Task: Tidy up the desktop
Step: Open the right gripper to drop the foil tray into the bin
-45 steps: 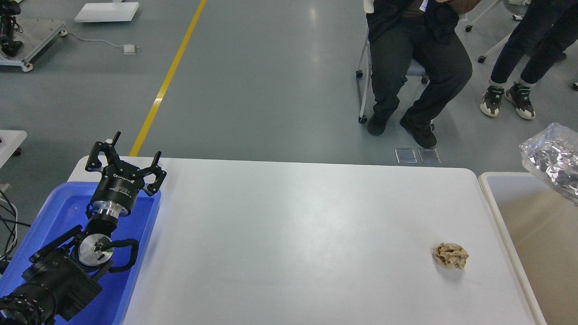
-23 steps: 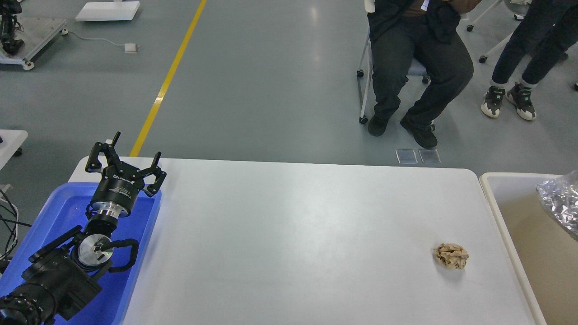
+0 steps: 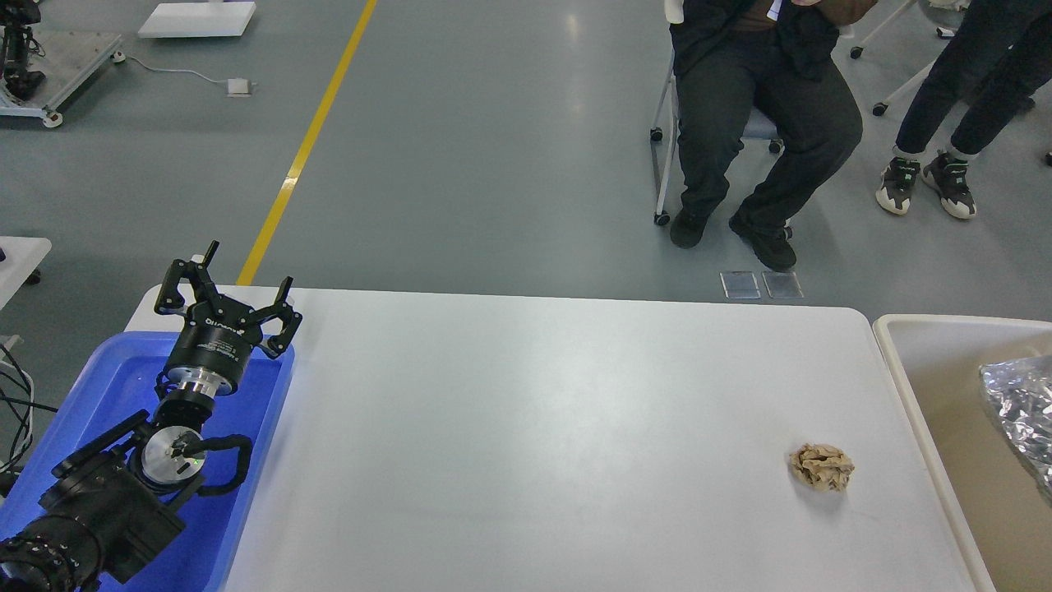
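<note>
A: What fills the scene?

B: A wide white desktop (image 3: 534,427) with rounded corners spans most of the view, seen from above. A blue tray (image 3: 246,510) sits against its left edge, and a cream tub (image 3: 904,386) sits against its right edge.

A: Is anything lying on it?

B: One crumpled brown paper ball (image 3: 821,466) rests on the surface near the right side, a little way from the tub. A crinkled silver foil bag (image 3: 1023,415) hangs over the tub, cut off by the right edge.

A: Where are the arms?

B: The left gripper (image 3: 226,288) is held above the far end of the blue tray, its fingers spread apart and holding nothing. The right arm cannot be seen.

A: Anything beyond?

B: A grey floor with a yellow line (image 3: 304,148), and a seated person (image 3: 756,123) in dark clothes.
</note>
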You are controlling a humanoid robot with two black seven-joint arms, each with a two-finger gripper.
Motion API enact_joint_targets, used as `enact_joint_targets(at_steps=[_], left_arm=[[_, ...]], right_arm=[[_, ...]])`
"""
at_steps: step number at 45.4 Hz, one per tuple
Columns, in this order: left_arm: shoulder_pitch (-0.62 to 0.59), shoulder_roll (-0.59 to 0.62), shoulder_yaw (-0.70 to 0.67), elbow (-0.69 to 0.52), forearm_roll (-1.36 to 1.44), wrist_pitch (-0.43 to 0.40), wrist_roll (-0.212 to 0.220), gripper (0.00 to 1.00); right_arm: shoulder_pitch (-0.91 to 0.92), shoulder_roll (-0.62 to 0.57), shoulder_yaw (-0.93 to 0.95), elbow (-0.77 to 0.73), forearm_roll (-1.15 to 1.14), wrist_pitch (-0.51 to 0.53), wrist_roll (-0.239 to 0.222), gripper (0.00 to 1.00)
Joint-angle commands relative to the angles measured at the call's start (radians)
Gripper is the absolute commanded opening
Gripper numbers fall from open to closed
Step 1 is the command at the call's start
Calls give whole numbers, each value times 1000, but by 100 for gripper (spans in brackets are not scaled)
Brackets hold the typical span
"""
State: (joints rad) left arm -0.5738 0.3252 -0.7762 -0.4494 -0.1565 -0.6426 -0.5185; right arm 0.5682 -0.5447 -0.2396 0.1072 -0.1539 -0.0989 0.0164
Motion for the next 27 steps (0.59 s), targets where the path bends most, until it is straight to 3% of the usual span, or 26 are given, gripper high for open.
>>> enact_joint_targets(at_steps=[1, 2, 3, 27], left_arm=[[0, 0, 0, 0, 2, 0, 0, 100], [0, 0, 0, 0, 2, 0, 0, 100], [0, 0, 0, 0, 0, 0, 0, 100], [0, 0, 0, 0, 2, 0, 0, 100]], right_arm=[[-59, 38, 57, -41, 8, -12, -9, 74], [-62, 38, 63, -41, 8, -18, -6, 92], [-63, 38, 69, -40, 8, -24, -4, 99], [22, 42, 175, -26, 8, -30, 0, 100]])
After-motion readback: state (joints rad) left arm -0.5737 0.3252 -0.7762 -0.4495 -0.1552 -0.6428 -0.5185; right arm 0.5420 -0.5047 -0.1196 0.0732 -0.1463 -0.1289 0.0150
